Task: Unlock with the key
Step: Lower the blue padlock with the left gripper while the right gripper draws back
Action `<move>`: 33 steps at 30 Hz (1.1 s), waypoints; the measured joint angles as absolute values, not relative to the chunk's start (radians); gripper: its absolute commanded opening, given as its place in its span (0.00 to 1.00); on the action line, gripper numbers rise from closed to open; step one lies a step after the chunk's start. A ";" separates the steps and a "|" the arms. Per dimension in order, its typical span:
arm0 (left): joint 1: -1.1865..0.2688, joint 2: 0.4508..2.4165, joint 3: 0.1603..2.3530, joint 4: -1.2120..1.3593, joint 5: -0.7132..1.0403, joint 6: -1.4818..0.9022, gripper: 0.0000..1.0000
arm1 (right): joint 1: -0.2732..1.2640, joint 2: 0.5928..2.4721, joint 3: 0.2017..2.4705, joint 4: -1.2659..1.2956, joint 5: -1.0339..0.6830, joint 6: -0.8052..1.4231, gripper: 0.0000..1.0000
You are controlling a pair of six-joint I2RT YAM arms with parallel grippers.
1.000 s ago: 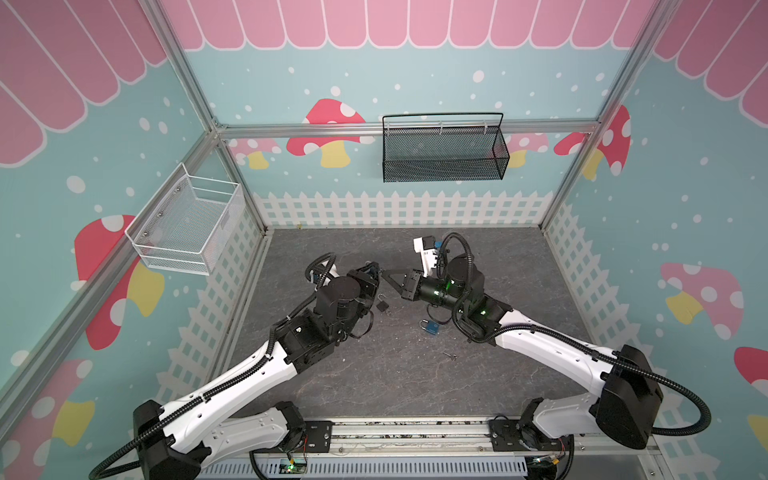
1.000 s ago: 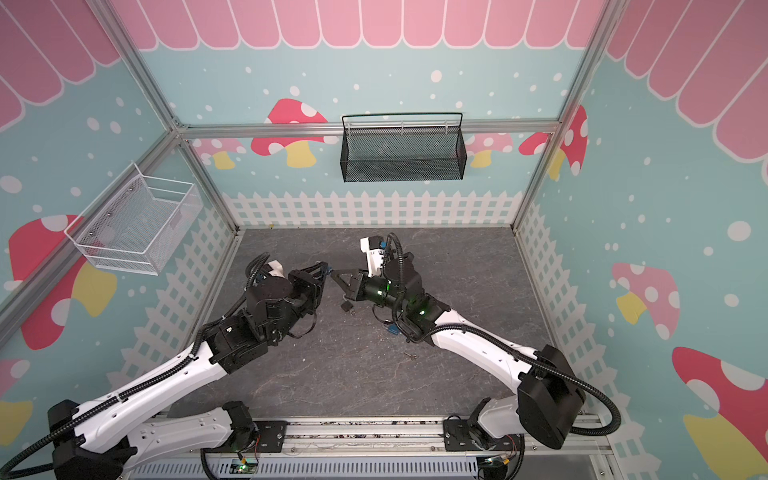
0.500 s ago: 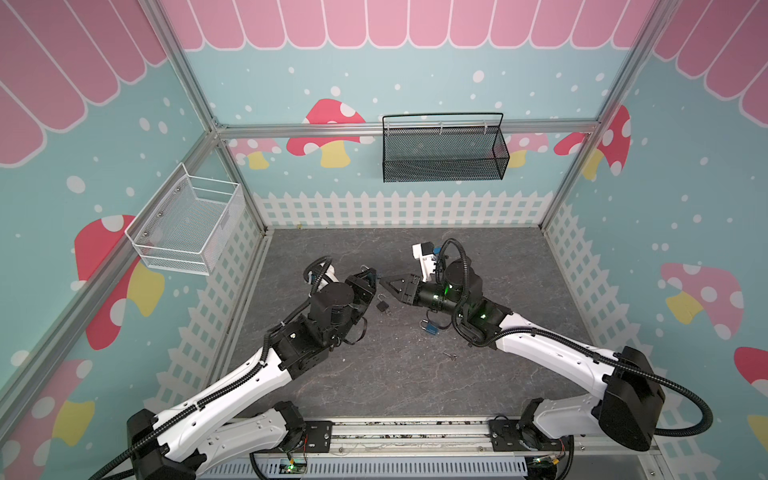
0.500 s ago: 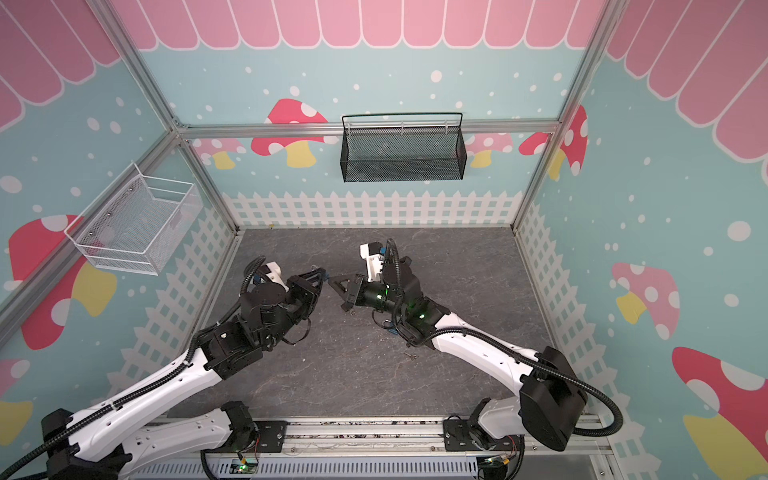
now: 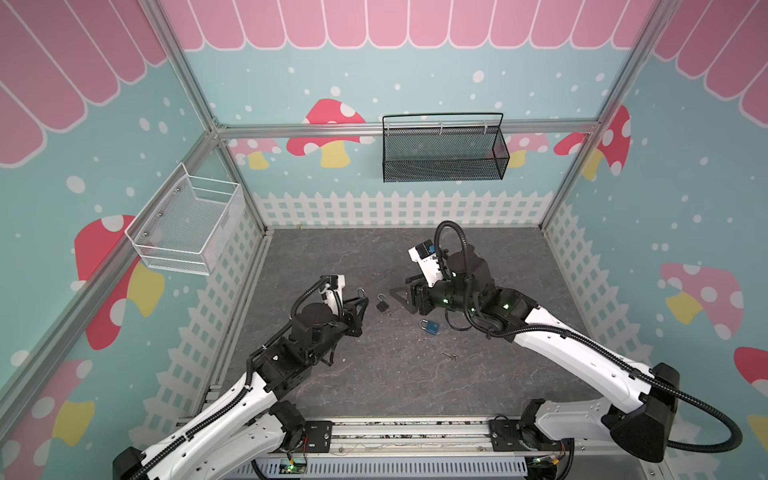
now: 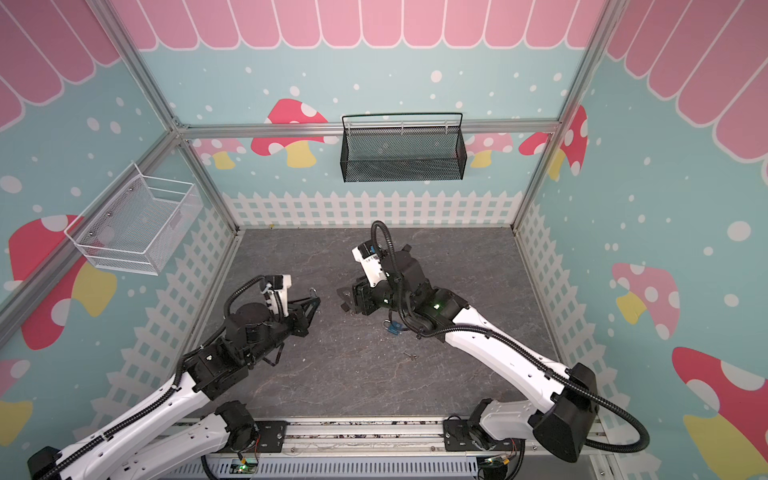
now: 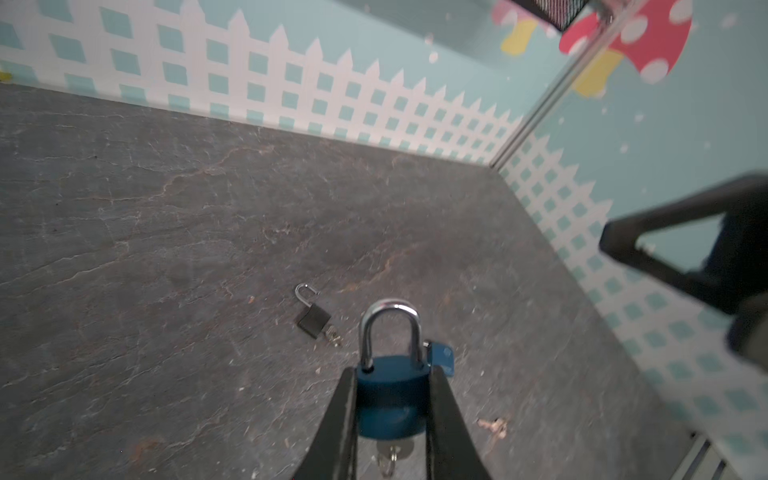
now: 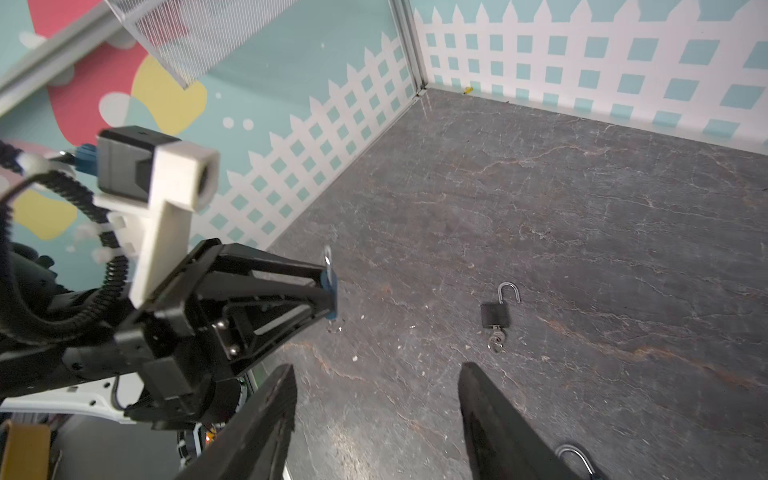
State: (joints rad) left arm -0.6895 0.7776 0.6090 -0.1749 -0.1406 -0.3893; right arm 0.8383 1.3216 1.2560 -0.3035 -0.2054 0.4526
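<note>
**Right hand** [image 8: 376,370]: jaws wide apart and empty. One second earlier they were shut and lay almost against the left hand; a clear gap now separates the two.

**Left hand** [image 7: 391,376]: narrow, as before. Its black fingers clamp the flat sides of the blue padlock [image 7: 390,399], held above the tabletop [image 5: 395,382]. The hand has drawn back slightly toward the front.

**Key** [image 7: 390,454]: projects with its ring from the base of the held padlock, between the left fingers. It is across the gap from the right hand and not touched by it.

**Held padlock**: matte blue rounded body and a polished steel U-shaped shackle, both legs meeting the body.

**On the tabletop**:
- Between the hands lies a small black padlock [image 5: 382,306]. It is square-bodied, with its shackle swung open and a ringed key in its base.
- A second blue padlock [image 5: 431,327] lies just beside the right arm.
- A loose key [image 5: 449,355] lies nearer the front.
- The tabletop itself is dark grey, veined and slate-like.
</note>
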 measured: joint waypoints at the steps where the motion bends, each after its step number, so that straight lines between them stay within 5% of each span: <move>1: -0.690 0.776 0.586 -0.156 -0.125 -0.352 0.00 | 0.847 1.342 1.276 -0.320 -0.205 0.439 0.66; 13: -0.690 0.781 0.517 0.065 -0.005 -0.133 0.00 | 0.879 1.510 1.421 -0.459 -0.178 0.370 0.67; 33: -0.690 0.820 0.517 0.076 0.001 -0.071 0.00 | 0.900 1.621 1.647 -0.632 -0.080 0.325 0.66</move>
